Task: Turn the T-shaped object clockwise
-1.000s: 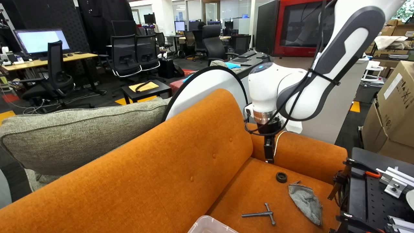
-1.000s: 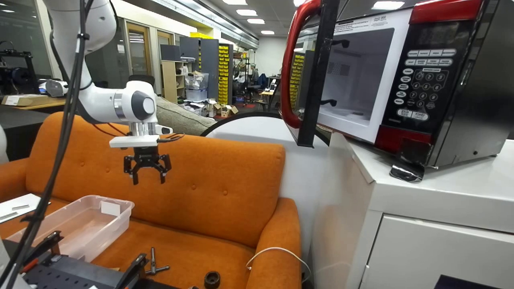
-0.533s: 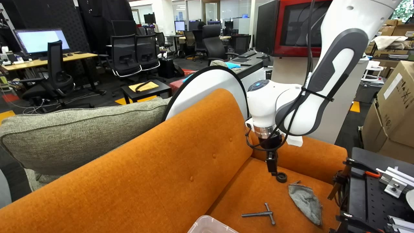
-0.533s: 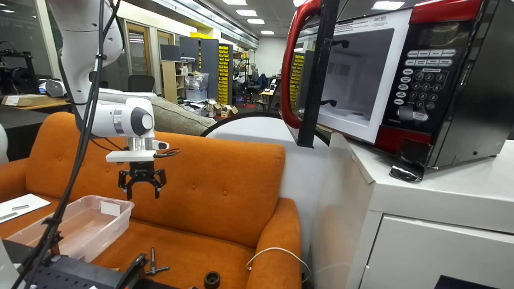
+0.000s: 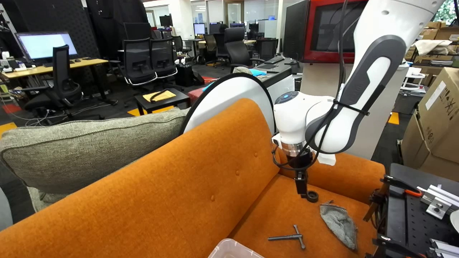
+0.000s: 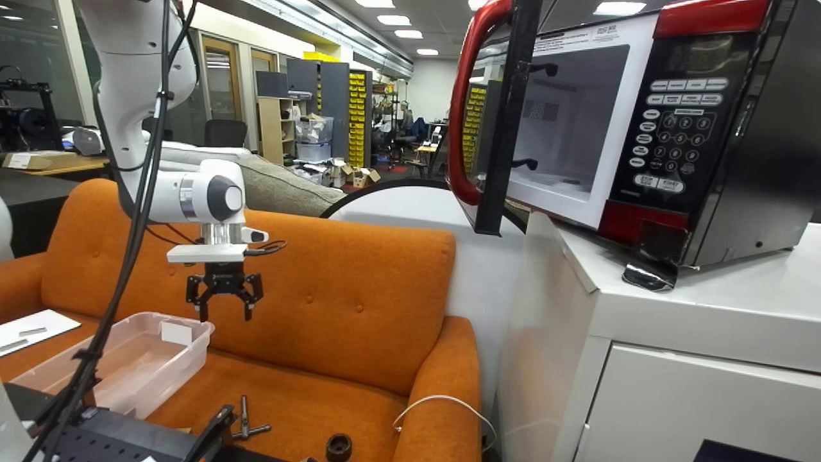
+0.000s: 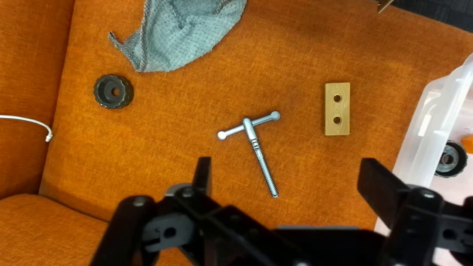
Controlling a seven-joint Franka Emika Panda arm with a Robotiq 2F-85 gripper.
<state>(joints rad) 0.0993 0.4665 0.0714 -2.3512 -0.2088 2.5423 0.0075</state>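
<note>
The gripper (image 6: 226, 314) hangs above the seat (image 7: 166, 140) of the orange sofa (image 6: 359, 269), its two fingers (image 7: 380, 184) spread wide apart. Below it in the wrist view, the T-shaped object (image 7: 256, 146) lies flat between the seat's back and front edges, its stem pointing towards the back edge, its crossbar on the front-edge side. A wooden block (image 7: 337, 109) with two holes lies near it, between it and the clear bin (image 7: 443, 122), which holds a dark ring (image 7: 448, 169). The dark round knob (image 7: 107, 90) lies nearer the seat's armrest edge, and the grey cloth (image 7: 184, 37) towards the corner where the armrest (image 7: 29, 55) and front edge meet. A white cable (image 7: 22, 118) hangs over that armrest. By the seat's front edge, in both exterior views, stands a black perforated table (image 5: 400, 211). In an exterior view, a red microwave (image 6: 654, 147) sits on a white cabinet (image 6: 641, 308).
</note>
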